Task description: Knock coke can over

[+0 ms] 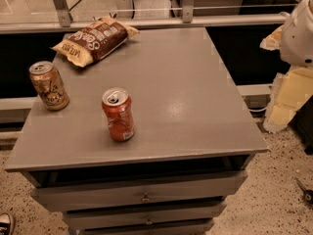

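The coke can (118, 114), red-orange with a silver top and pull tab, stands upright on the grey cabinet top (195, 92), left of centre and near the front edge. My gripper is open and in view at the right edge. Above its fingers, a white rounded part of my arm (298, 33) shows at the upper right edge, well right of the cabinet and far from the can.
A gold-brown can (48, 85) stands upright near the left edge. A brown chip bag (95, 39) lies at the back left. Drawers (142, 192) sit below the top. The cream-yellow pieces (288, 97) at right are my gripper fingers, held in the air. A shoe tip (5, 223) shows bottom left.
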